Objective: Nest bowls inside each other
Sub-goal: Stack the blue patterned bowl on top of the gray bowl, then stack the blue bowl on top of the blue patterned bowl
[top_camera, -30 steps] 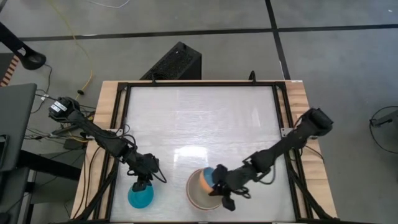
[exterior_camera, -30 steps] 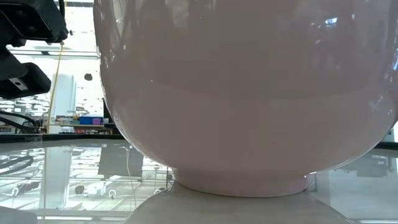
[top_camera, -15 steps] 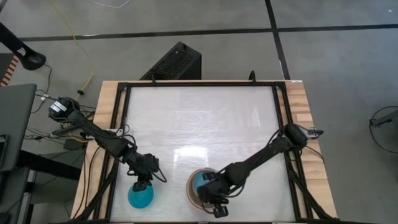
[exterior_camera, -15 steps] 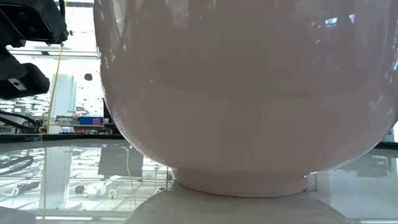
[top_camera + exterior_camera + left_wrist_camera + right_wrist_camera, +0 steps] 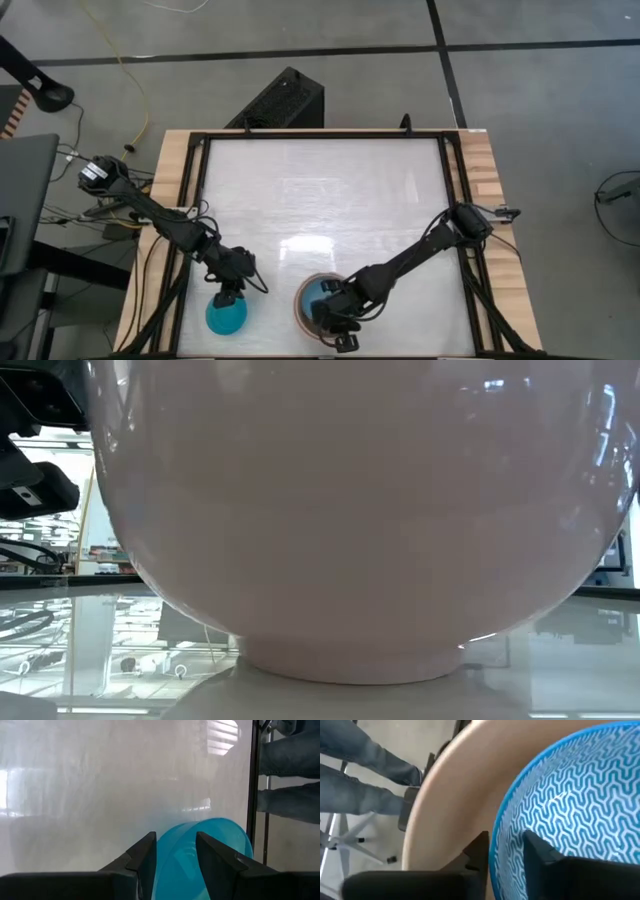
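A small teal-blue bowl (image 5: 227, 318) (image 5: 220, 832) is near the table's near left corner, and my left gripper (image 5: 229, 297) (image 5: 176, 845) is part open around its far rim. Right of it stands a stack. A large cream bowl (image 5: 301, 300) (image 5: 350, 510) (image 5: 450, 795) rests on its foot ring and holds a light blue patterned bowl (image 5: 322, 294) (image 5: 570, 795). My right gripper (image 5: 338, 324) (image 5: 507, 842) is open at the stack's near right side. One finger is inside the patterned bowl and one is between it and the cream wall. My left gripper has the teal-blue bowl's rim (image 5: 172, 851) between its fingers, one finger (image 5: 215, 857) inside the bowl and one (image 5: 145, 857) outside. The fingers slant down from the far side. The bowl sits upright below them; whether its base is on the table I cannot tell. My right gripper straddles the patterned bowl's rim (image 5: 496, 845), slanting down; whether a finger touches it I cannot tell.
The far half of the white tabletop (image 5: 320, 190) is bare. Black rails (image 5: 196, 200) frame the table. A black box (image 5: 280, 100) stands on the floor beyond the far edge. A person's legs in jeans (image 5: 290, 770) (image 5: 355, 765) stand past the near edge.
My right gripper has come down and toward the near edge, tipping more steeply. It brought the light blue bowl into the stack, where it now covers the orange-pink inside seen before. The stack has slid a little toward the near left.
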Controlling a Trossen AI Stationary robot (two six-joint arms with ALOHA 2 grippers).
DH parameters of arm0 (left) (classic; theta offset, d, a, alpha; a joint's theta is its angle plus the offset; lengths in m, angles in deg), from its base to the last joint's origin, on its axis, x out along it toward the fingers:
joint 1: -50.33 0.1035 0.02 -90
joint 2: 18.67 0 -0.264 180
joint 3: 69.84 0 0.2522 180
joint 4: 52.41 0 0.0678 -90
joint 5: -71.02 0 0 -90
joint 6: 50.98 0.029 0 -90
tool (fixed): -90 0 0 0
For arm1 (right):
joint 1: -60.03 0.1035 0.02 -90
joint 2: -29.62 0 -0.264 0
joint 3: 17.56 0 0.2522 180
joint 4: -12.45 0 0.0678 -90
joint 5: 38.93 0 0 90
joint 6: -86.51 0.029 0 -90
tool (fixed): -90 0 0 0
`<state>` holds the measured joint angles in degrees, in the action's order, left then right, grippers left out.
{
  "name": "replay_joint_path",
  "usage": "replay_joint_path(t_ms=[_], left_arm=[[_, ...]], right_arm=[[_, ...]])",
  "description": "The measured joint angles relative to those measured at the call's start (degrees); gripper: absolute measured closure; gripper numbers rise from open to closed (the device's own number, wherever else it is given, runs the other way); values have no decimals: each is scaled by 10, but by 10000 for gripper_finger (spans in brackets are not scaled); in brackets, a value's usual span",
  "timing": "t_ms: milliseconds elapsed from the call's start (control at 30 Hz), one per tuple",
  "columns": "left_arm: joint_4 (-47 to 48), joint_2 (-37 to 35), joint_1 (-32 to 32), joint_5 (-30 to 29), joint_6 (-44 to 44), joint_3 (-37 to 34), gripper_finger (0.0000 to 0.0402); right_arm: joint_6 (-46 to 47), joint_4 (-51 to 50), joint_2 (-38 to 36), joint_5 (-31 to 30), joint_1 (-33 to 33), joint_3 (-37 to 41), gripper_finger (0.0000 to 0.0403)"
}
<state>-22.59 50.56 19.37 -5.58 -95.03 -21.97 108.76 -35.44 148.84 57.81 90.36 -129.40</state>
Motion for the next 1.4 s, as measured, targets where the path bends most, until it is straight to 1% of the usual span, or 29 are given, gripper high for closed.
replay_joint_path(t_ms=[200, 267, 333, 433, 533, 600, 767, 900, 967, 1033, 1200, 1300, 1400], left_arm=[[17, 0, 0, 57, 3, 0, 276], [22, 0, -4, 73, 9, 0, 276], [37, 0, -10, 69, 19, 0, 276], [64, 2, -17, 48, 39, 0, 276], [90, 2, -22, 7, 51, 0, 276], [92, 2, -23, -8, 58, 0, 276], [74, 2, -24, -11, 59, 0, 276], [63, 2, -24, -6, 47, 0, 276], [48, 2, -24, -3, 47, 0, 276], [28, -3, -24, -17, 52, 0, 276], [-12, -28, -23, -96, 71, 0, 276], [-3, -46, -23, -137, 85, 0, 276], [35, -52, -23, -162, 102, 0, 276]], right_arm=[[40, 16, -17, 1, 3, -1, 226], [50, 16, -31, -9, 3, -1, 209], [60, 16, -45, -23, 3, -1, 200], [63, 15, -73, -57, 3, -1, 199], [64, 15, -106, -94, 3, -1, 206], [64, 15, -127, -116, 3, -1, 211], [64, 2, -178, -176, 3, -2, 218], [64, -44, -206, -215, 4, -2, 218], [70, -72, -217, -226, 4, -2, 218], [78, -96, -225, -235, 4, -2, 218], [91, -114, -238, -249, 4, -2, 218], [97, -124, -239, -249, 4, -2, 218], [107, -131, -239, -249, 7, -2, 218]])
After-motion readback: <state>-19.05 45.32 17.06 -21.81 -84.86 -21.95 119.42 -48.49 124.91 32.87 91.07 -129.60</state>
